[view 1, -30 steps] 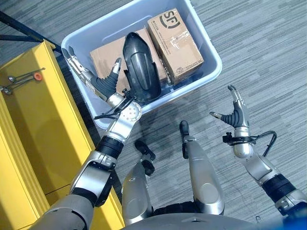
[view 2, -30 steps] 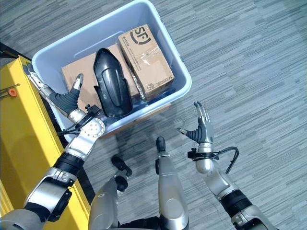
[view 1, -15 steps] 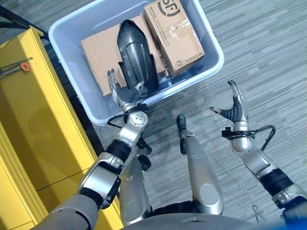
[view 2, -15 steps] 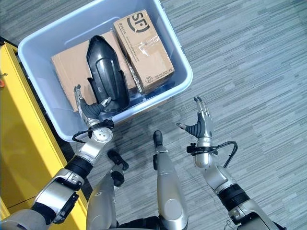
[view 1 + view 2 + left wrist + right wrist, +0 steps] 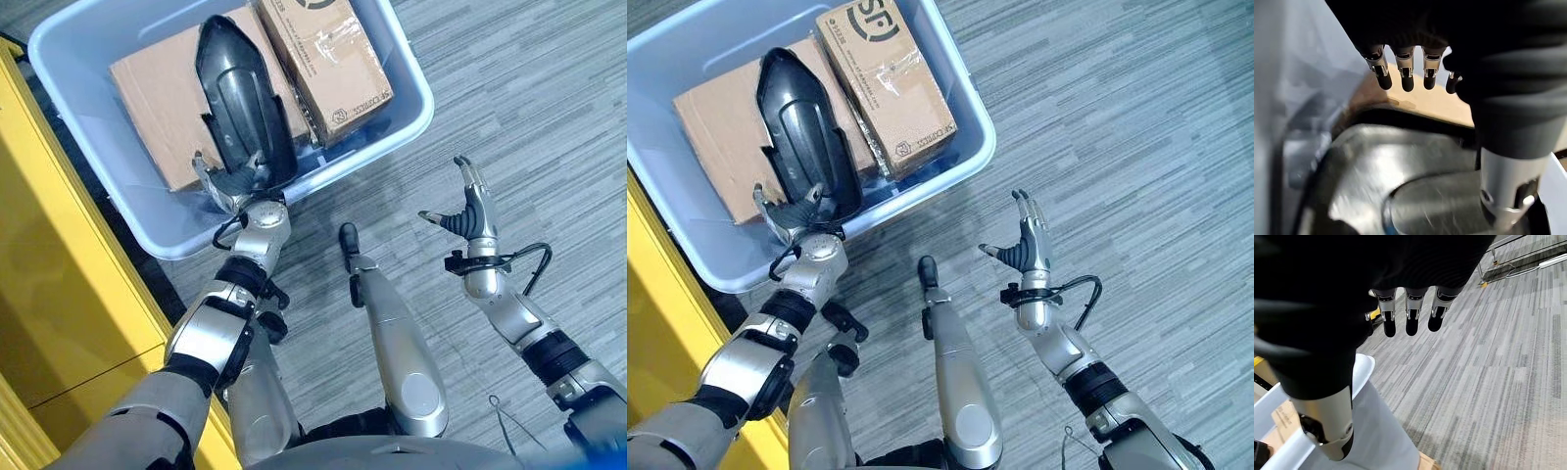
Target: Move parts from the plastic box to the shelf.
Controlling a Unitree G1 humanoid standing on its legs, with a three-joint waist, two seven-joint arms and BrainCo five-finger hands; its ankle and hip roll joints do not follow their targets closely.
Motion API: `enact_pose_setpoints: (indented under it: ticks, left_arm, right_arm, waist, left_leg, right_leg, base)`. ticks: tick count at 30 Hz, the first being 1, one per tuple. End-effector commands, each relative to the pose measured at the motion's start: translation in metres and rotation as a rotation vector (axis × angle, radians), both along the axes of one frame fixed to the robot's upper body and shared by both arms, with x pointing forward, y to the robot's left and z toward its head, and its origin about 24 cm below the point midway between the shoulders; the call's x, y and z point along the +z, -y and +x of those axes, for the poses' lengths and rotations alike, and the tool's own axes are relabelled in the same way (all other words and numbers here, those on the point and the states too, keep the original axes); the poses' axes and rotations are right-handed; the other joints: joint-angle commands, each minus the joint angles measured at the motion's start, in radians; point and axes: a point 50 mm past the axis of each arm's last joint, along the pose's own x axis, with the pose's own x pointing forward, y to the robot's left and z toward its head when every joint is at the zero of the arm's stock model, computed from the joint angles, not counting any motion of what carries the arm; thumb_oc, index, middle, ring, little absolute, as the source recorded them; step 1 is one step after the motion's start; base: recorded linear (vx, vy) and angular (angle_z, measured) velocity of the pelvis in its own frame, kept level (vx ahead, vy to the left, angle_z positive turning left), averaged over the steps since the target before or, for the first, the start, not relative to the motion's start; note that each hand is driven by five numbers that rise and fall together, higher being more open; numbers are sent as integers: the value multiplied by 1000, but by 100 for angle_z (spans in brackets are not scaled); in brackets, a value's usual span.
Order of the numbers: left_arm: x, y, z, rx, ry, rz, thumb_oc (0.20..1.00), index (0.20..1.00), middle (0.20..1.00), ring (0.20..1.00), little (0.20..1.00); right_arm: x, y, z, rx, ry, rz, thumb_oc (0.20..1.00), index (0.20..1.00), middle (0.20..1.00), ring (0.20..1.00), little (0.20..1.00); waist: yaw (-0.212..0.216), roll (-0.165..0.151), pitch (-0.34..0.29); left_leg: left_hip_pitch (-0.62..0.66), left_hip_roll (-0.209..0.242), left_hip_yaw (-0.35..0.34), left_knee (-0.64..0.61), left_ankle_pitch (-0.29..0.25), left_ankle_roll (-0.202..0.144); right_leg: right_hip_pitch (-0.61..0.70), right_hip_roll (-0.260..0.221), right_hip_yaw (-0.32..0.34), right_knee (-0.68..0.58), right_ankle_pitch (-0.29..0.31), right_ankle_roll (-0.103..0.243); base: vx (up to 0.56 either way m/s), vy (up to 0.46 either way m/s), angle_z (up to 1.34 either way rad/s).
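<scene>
Pale blue plastic box (image 5: 411,108), rectangular, on a brown cardboard box, beside a yellow shelf unit (image 5: 59,294) on the robot's left. Contents: one closed brown cardboard carton (image 5: 157,98) lying on the bottom; one glossy black moulded plastic part (image 5: 238,103), long and tapered, resting on that carton; one taped brown cardboard carton (image 5: 328,59), just beside the black part toward the right wall. Left hand (image 5: 230,186) reaches over the near wall of the box at the lower end of the black part, fingers (image 5: 1406,73) straight and spread, holding nothing. Right hand (image 5: 468,211) raised over the carpet, well apart from the box, fingers extended and thumb out, empty.
</scene>
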Motion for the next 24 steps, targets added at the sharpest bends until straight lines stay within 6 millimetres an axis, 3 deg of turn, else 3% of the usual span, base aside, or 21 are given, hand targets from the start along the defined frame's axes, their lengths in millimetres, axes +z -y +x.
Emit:
enact_pose_setpoints:
  ticks: [1, 6, 10, 18, 24]
  left_arm:
    - [13, -7, 0, 35, 44, 165, 1000, 1000, 1000, 1000, 1000]
    - [37, -10, 6, 25, 80, 277, 1000, 1000, 1000, 1000, 1000]
    - [43, -9, 9, 1, 83, 290, 1000, 1000, 1000, 1000, 1000]
    - [29, -12, 12, -14, 19, 113, 1000, 1000, 1000, 1000, 1000]
    - [36, -34, 1, 293, 111, 50, 1000, 1000, 1000, 1000, 1000]
  right_arm:
    - [4, 1, -4, -23, 46, 41, 1000, 1000, 1000, 1000, 1000]
    - [1, 5, -7, -33, 37, 37, 1000, 1000, 1000, 1000, 1000]
    - [-3, 6, -9, -33, 31, 34, 1000, 1000, 1000, 1000, 1000]
    - [-8, 5, -10, -40, 30, 39, 1000, 1000, 1000, 1000, 1000]
    - [-16, 3, -12, -42, 10, 31, 1000, 1000, 1000, 1000, 1000]
  waist:
    - [13, -41, -37]
    - [3, -45, -37]
    - [-1, -46, -37]
    - [-6, -53, -37]
    - [-4, -60, -37]
  left_leg:
    - [-78, 45, -75, 172, -75, -36]
    - [-100, 46, -73, 186, -82, -33]
    - [-112, 44, -76, 195, -88, -29]
    - [-141, 50, -79, 216, -94, -31]
    - [-159, 53, -87, 228, -99, -34]
  right_leg:
    - [-24, -82, -63, 40, -1, 91]
    - [-46, -77, -63, 47, -2, 85]
    - [-55, -74, -62, 50, -2, 82]
    - [-76, -73, -66, 58, -4, 79]
    - [-86, -71, -71, 67, -11, 75]
  base:
    - [0, 0, 0]
    - [0, 0, 0]
    - [0, 0, 0]
    - [2, -4, 0]
    - [7, -20, 0]
